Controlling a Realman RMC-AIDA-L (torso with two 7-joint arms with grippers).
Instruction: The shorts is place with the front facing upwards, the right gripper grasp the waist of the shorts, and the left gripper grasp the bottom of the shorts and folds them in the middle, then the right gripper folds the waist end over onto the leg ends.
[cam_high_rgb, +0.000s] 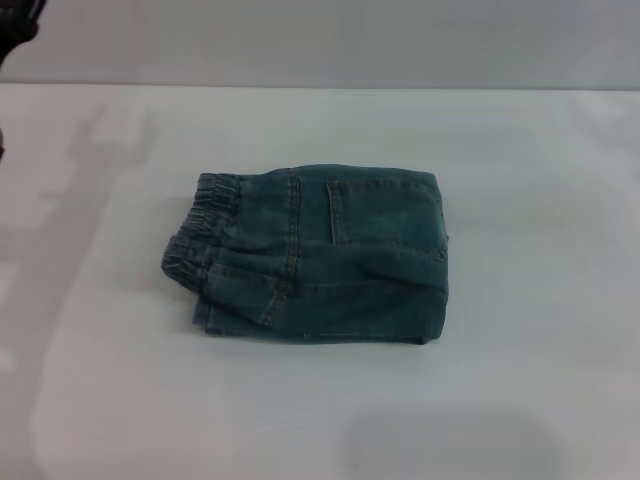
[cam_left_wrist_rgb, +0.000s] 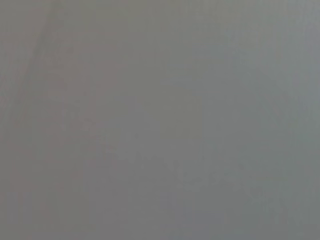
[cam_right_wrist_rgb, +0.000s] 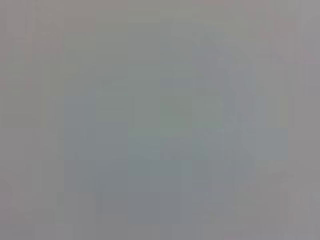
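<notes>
I see the shorts (cam_high_rgb: 315, 255) lying mid-table (cam_high_rgb: 520, 380), folded into a compact denim block. The puckered waist (cam_high_rgb: 195, 235) sticks out on my left, a back pocket (cam_high_rgb: 345, 210) faces up, and the fold edge is on the right. Both wrist views show only plain grey, so I cannot tell the state of either gripper.

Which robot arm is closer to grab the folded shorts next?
Probably the left, though only a bit of its gripper is in view. The shorts lie folded on the table with the waistband end toward the robot's left side.
</notes>
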